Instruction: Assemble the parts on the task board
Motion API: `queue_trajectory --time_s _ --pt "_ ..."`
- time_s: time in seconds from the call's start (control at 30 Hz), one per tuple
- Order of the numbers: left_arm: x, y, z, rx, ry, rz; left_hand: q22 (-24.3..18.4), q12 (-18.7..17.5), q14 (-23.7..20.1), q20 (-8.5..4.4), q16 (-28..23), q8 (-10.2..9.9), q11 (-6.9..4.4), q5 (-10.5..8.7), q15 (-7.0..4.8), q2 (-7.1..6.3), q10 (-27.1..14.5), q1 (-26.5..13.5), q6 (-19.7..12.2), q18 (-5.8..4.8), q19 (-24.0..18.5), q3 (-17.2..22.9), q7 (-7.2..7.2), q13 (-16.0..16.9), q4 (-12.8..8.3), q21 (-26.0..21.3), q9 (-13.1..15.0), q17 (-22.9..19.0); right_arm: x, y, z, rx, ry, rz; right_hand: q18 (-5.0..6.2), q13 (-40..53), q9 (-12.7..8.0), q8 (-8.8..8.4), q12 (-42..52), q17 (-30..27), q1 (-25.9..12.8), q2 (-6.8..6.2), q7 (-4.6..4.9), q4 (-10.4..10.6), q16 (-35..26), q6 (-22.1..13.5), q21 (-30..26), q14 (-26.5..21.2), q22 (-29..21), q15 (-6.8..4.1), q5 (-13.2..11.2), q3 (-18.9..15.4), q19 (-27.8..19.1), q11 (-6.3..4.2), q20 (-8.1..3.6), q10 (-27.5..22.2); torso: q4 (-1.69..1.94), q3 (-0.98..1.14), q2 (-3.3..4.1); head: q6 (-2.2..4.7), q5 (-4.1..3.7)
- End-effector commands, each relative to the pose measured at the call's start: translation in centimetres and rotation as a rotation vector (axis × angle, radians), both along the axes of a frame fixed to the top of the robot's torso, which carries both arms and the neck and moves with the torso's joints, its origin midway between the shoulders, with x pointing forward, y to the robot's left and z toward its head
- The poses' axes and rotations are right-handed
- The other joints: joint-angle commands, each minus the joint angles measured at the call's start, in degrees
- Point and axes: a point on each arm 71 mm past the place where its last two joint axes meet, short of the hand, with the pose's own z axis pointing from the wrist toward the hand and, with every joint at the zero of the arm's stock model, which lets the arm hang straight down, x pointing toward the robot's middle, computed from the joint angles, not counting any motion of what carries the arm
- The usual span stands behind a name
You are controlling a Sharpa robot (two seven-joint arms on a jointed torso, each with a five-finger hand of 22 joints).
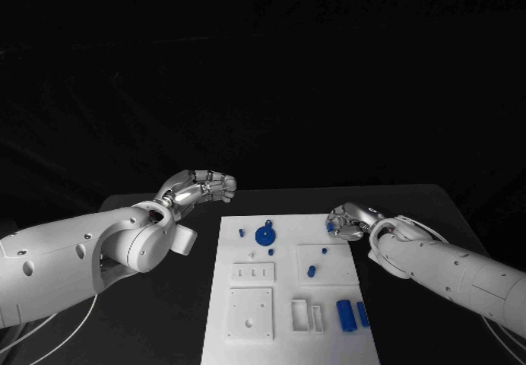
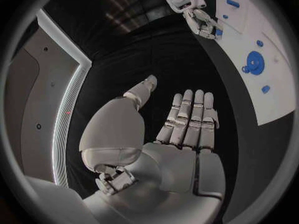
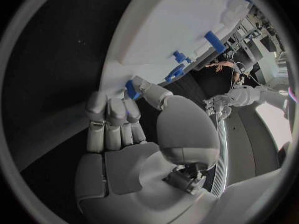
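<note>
My right hand (image 1: 349,221) pinches a small blue part (image 3: 131,88) at the far right edge of the task board (image 1: 287,304). My left hand (image 1: 201,186) hovers empty over the worktop (image 1: 416,199) beyond the board's far left corner, fingers straight and close together. I can read no writing.

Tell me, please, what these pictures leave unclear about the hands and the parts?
- Right hand: head view shows it at the board edge; its curled fingers hide whether the small blue part is pinched or only touched.
- Blue disc: too small to tell whether it is seated or loose.
- Left hand: open, off the board.
</note>
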Motion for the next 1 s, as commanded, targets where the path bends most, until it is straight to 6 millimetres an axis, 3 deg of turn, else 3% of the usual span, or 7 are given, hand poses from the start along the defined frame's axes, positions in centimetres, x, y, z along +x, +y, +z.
queue_trajectory --time_s 0.03,0.27,0.37,0.6,0.73,0.87,1.0 --pt "-0.1 -0.2 0.1 -0.002 -0.006 -0.018 1.3 -0.2 0.1 0.1 0.0 -0.2 0.24 -0.14 0.06 0.13 0.1 -0.4 0.2 1.2 0.2 0.1 1.2 -0.1 -0.4 -0.3 -0.1 -0.1 0.0 0.2 0.1 -0.013 -0.026 0.003 4.9 0.1 0.6 0.85 0.2 0.1 -0.2 0.72 1.55 -0.1 -0.3 2.1 0.3 0.0 1.0 -0.54 -0.2 0.4 -0.5 -0.48 -0.03 -0.2 0.0 0.03 0.01 -0.07 -0.04" --pt "-0.1 -0.3 0.1 0.008 -0.001 -0.024 1.4 0.2 1.4 0.08 0.6 -0.2 -0.16 -0.15 0.01 0.41 1.1 -0.5 0.4 1.31 0.5 0.2 1.17 0.1 -0.7 -0.1 -0.1 0.1 -0.2 0.4 0.4 -0.005 -0.054 -0.017 4.9 0.3 1.2 1.45 0.4 0.1 -0.5 0.74 1.07 -0.3 -0.3 3.2 0.4 0.1 1.0 -0.98 -0.2 0.6 -0.5 -0.95 -0.06 0.1 0.01 0.02 0.0 -0.12 -0.09" --pt "-0.1 -0.4 0.0 0.023 0.003 -0.029 1.4 0.7 3.3 -0.43 1.7 -0.1 -0.84 -0.18 -0.68 0.67 2.8 -0.8 0.9 1.58 1.7 0.1 0.99 0.3 -0.9 0.7 -0.1 0.5 -0.5 0.6 0.5 0.003 -0.046 -0.017 4.9 0.5 1.6 1.81 0.6 0.2 -0.5 0.66 0.82 -0.5 -0.3 3.8 0.5 0.1 1.0 -1.2 -0.2 0.7 -0.4 -1.19 -0.11 0.6 0.01 -0.01 0.02 -0.1 -0.15" --pt "0.2 -0.5 -0.6 0.105 0.054 -0.025 1.6 5.5 15.1 -4.44 10.5 1.3 -5.13 -0.31 -6.49 0.91 12.4 -2.2 5.0 2.65 11.1 -1.2 -0.65 2.3 -1.4 7.4 0.3 4.8 -1.0 2.7 2.5 0.026 -0.043 -0.005 4.9 1.1 2.2 2.26 1.3 0.2 -0.3 0.32 0.47 -1.2 -0.4 4.4 0.5 0.2 0.9 -1.54 -0.2 1.1 -0.2 -1.55 -0.25 1.8 -0.29 0.02 -0.18 0.21 0.0" --pt "0.9 -1.0 -1.2 0.175 0.109 -0.013 1.7 8.5 20.9 -7.44 18.3 2.3 -7.73 -0.31 -10.53 0.86 17.8 -3.0 8.7 3.17 16.9 -2.5 -2.08 4.4 -1.8 13.5 0.8 9.3 -1.4 4.5 3.9 -0.01 -0.041 -0.008 4.9 1.4 2.4 2.36 1.7 0.2 -0.3 0.05 0.38 -1.4 -0.4 4.7 0.5 0.3 0.9 -1.63 -0.1 1.2 -0.1 -1.63 -0.27 2.4 -0.59 -0.04 -0.86 0.44 0.25" --pt "1.9 -2.0 -2.0 0.281 0.164 -0.02 1.6 11.5 22.5 -10.26 26.0 1.7 -9.43 -0.44 -13.28 0.51 21.2 -3.8 10.7 2.76 19.2 -3.1 -3.02 7.5 -1.9 19.7 0.8 13.9 -2.0 6.8 5.0 -0.052 -0.023 -0.02 4.9 1.4 2.5 2.34 1.6 0.2 -0.2 -0.03 0.34 -1.5 -0.5 4.7 0.5 0.3 0.8 -1.67 0.0 1.5 0.0 -1.68 -0.3 2.4 -0.91 -0.18 -2.07 0.46 0.53" --pt "2.7 -3.6 -2.7 0.374 0.212 -0.048 1.5 14.9 22.7 -12.35 31.0 1.2 -10.39 -0.53 -14.94 -0.02 21.9 -4.7 12.4 2.24 19.8 -3.1 -3.78 10.7 -1.2 24.6 0.9 16.1 -2.6 9.1 5.3 -0.065 0.009 -0.026 4.9 1.4 2.6 2.29 1.6 0.1 -0.3 -0.16 0.32 -1.6 -0.5 4.8 0.5 0.3 0.8 -1.69 0.1 1.7 0.1 -1.69 -0.28 2.5 -1.1 -0.32 -3.12 0.5 0.92"
